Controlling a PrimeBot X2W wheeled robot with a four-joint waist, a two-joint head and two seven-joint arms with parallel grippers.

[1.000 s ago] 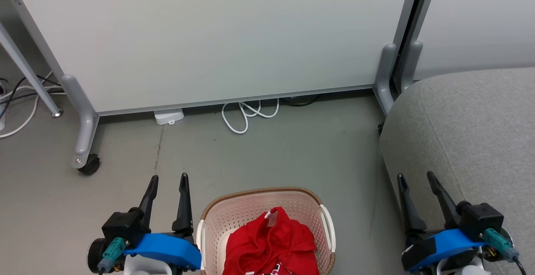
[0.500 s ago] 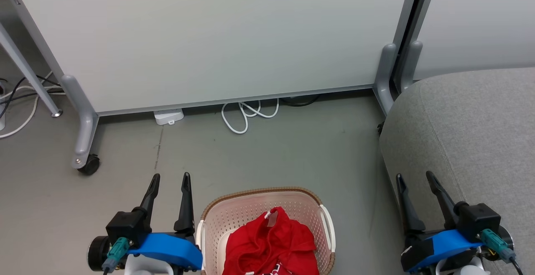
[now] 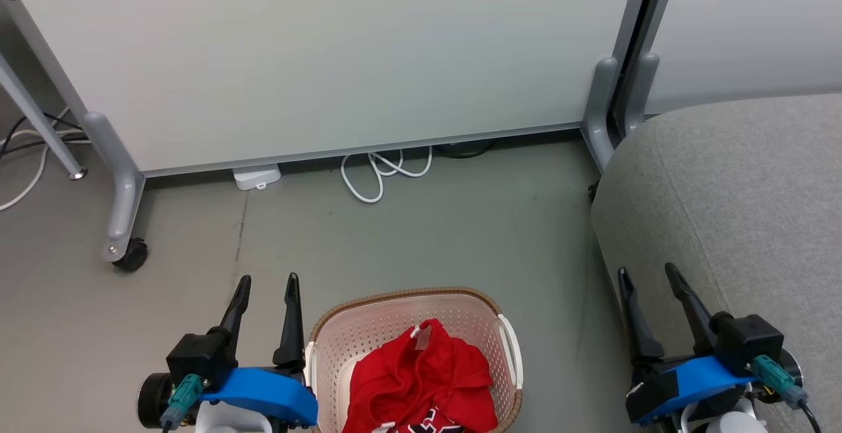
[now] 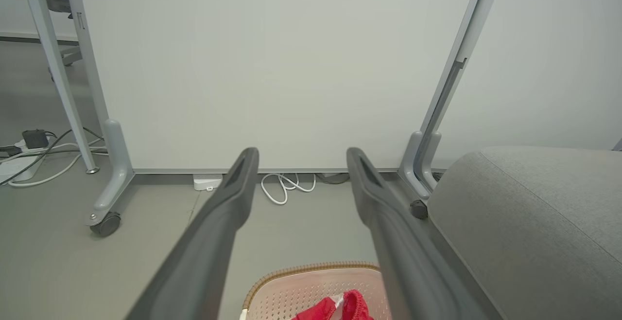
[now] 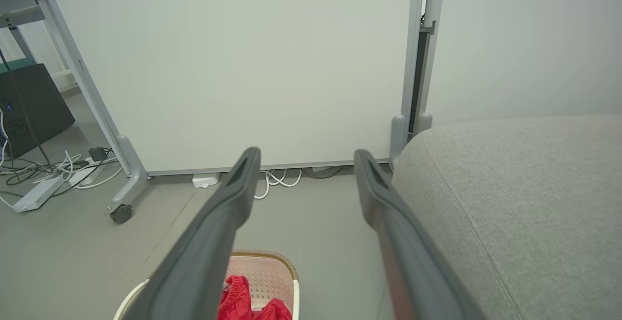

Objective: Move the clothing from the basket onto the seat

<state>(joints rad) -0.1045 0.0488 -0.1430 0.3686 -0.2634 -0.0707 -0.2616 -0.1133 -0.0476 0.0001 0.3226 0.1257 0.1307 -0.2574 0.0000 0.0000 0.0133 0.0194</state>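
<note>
Hovering either side of the basket (image 3: 395, 295), left gripper (image 3: 268, 278) and right gripper (image 3: 644, 268) have fingers apart, empty. The clothing (image 3: 421, 374) sits inside, seat (image 3: 737, 183) nearby. Pickup not started, I'd say; next means reaching down in.

Perforated plastic basket (image 3: 460, 318), soft red cloth clothing (image 3: 421, 380), matt grey fabric seat (image 3: 737, 203).

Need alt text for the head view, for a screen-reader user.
A cream basket holding red clothing sits on the grey floor at bottom centre, between the open left gripper and open right gripper, both empty. A grey fabric seat takes up the right side, no clothing on it; a pale wheeled partition stands behind, a white cable looped at its foot.
</note>
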